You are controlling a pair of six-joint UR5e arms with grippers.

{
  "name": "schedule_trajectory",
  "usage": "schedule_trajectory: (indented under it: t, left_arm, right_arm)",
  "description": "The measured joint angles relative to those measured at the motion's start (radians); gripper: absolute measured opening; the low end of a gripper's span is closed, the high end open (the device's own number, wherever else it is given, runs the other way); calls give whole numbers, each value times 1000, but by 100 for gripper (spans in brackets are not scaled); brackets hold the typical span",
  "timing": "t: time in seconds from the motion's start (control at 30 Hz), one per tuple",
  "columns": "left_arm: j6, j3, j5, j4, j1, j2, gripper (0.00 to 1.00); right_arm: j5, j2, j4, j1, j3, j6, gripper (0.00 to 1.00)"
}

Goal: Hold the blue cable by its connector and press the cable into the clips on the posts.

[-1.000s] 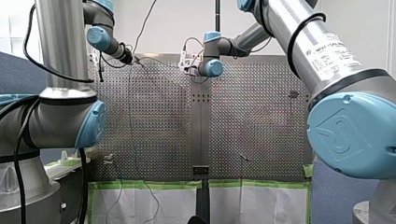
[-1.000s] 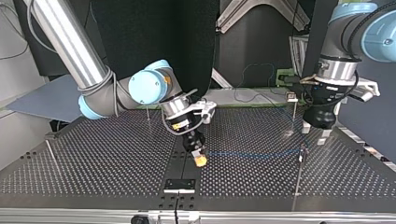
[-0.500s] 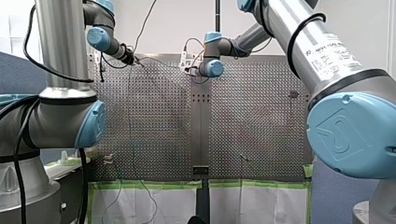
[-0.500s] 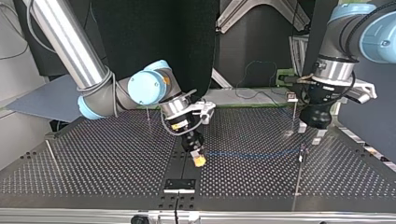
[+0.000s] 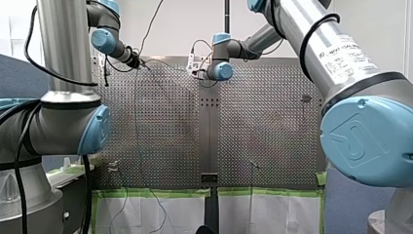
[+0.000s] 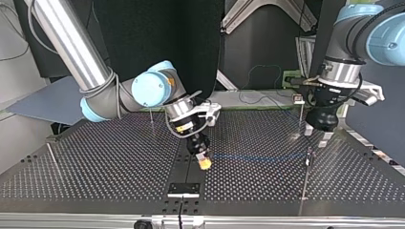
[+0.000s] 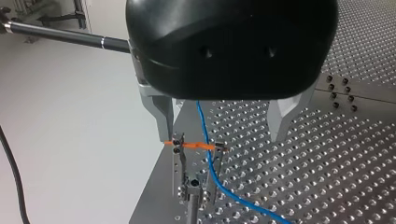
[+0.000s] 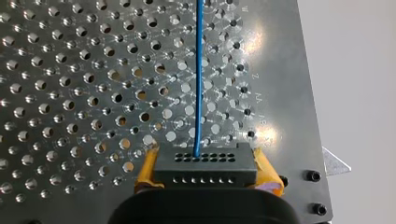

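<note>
Gripping the black connector (image 8: 205, 164) between its yellow pads (image 8: 144, 171), my right end effector (image 8: 205, 177) is closed on it just above the perforated table (image 8: 70, 93). The blue cable (image 8: 199, 74) leaves the connector's face and runs straight ahead of the end effector over the holes.

In the top view this end effector sits near the table's middle strip. From it the cable stretches toward the view's right, low over the table, to a thin post (image 6: 305, 179) standing near the right edge.

My left end effector (image 7: 224, 135) hangs close to that post's top with its metal fingers (image 7: 163, 114) spread wide, gripping nothing. The cable passes between the fingers without touching either. It then curves down past the clip (image 7: 196, 146) at the post's top, where a small orange piece crosses between two prongs. Whether the cable is seated in the clip cannot be told.

A second post (image 6: 301, 114) stands farther off on the same right side.
</note>
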Motion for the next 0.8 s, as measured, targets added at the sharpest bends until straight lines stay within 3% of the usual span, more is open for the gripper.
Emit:
schedule_trajectory:
  t: [0.2,0.53,0.8]
  left_arm:
    - [-7,0,3,0,-2,-1,100]
    - [6,0,53,2,-22,2,100]
    - [14,0,59,4,-28,3,100]
  right_arm:
    - [0,0,1,-1,-1,-1,0]
    - [0,0,2,0,-1,-1,0]
    - [0,0,3,0,0,-2,0]
